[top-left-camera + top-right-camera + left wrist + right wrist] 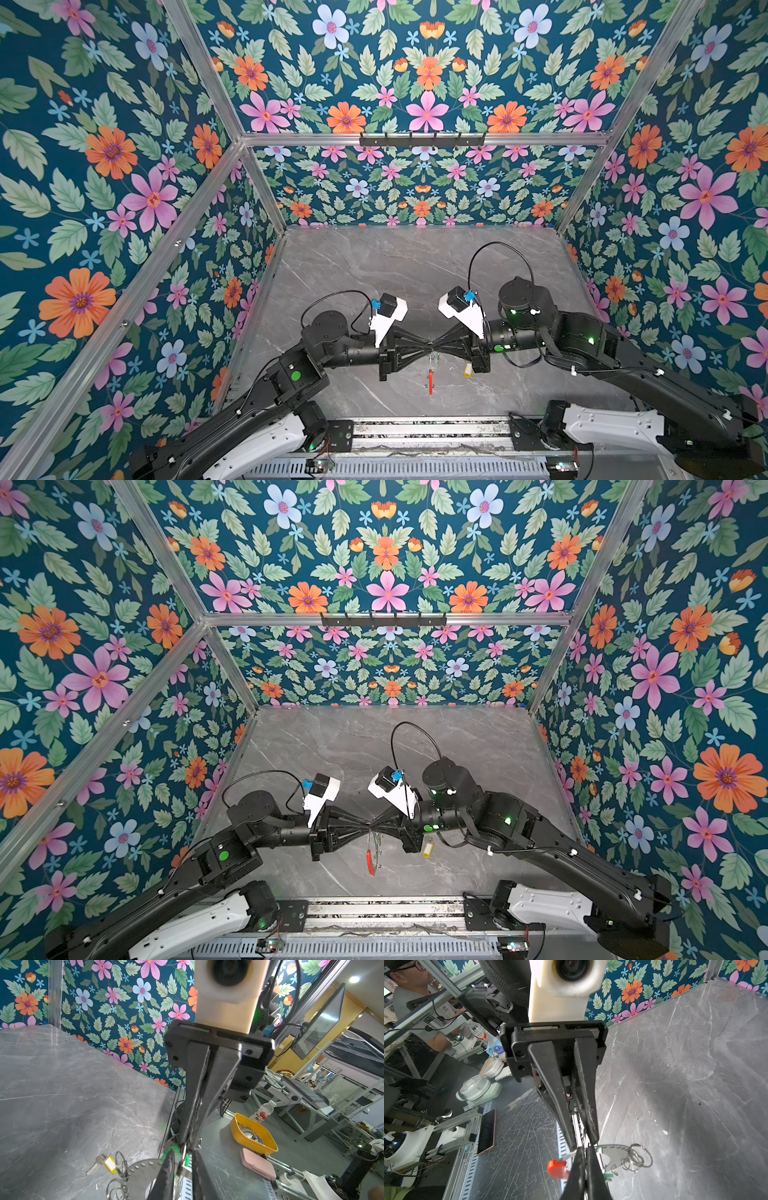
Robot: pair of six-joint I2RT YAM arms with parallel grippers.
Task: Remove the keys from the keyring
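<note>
Grey marble-look table (374,270), smooth. Grippers meet tip to tip above it.
Right gripper (437,344) clamped on ring (614,1154): flat grey metal, hangs below tips, red sleeve lowest.
Right gripper nearer green key (173,1149); its plastic tag hangs below jaws.
Yellow key (109,1164) lies loose on table, off ring.

I look down on a grey worktop (415,270) with a marble pattern, thin pale veins running across it in both top views (374,746). One small silver key (94,1165) with a yellow tag (468,370) lies flat on it, toward the front and right of the middle. A right wrist view shows a few white specks (665,1132) on the surface.
</note>
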